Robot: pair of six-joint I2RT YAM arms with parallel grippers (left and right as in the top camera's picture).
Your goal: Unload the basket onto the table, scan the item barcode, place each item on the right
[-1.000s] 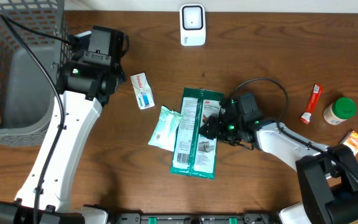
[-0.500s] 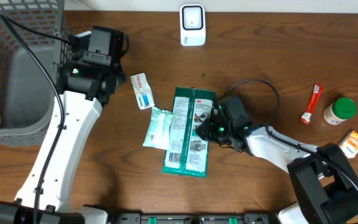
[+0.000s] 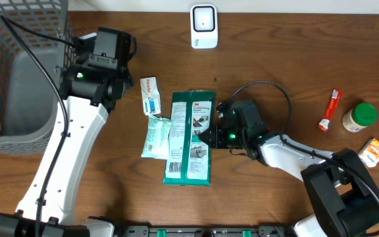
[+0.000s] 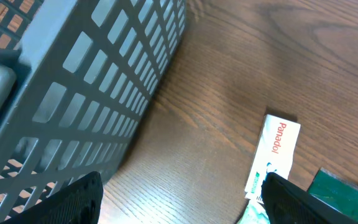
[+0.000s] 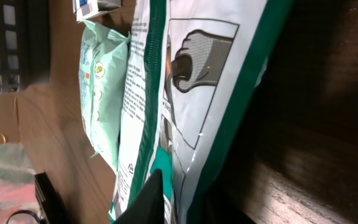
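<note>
Eight items on one wooden tabletop (image 3: 275,52), each placed relative to the green-and-white package.

1. Green-and-white package (image 3: 191,137): the item to be scanned. It lies flat and lengthwise near mid-tabletop, printed face up.
2. Mint-green wipes pack (image 3: 155,137): touches the package's left long edge, partly tucked under it.
3. Panadol box (image 3: 151,95): white and blue, just beyond the package's upper left corner, touching the top of the wipes pack.
4. White scanner (image 3: 203,26): upright at the far edge of the tabletop, well beyond the package's top end.
5. Grey wire basket (image 3: 18,72): far left of the package, at the tabletop's corner.
6. Red tube (image 3: 330,109): well to the package's right.
7. Green-lidded jar (image 3: 360,117): just beyond the tube, farther right.
8. Orange box (image 3: 372,151): farthest right, nearer the front edge than the jar.

Left claw (image 4: 179,208): spread wide and empty, above bare wood between the basket and the Panadol box, up and to the left of the package.

Right claw (image 3: 210,136): at the package's right long edge, about mid-length. The right wrist view shows one dark finger (image 5: 145,199) lying over the package's printed face. The other finger shows at the package's edge, but it cannot be told whether the claw has clamped the package.
</note>
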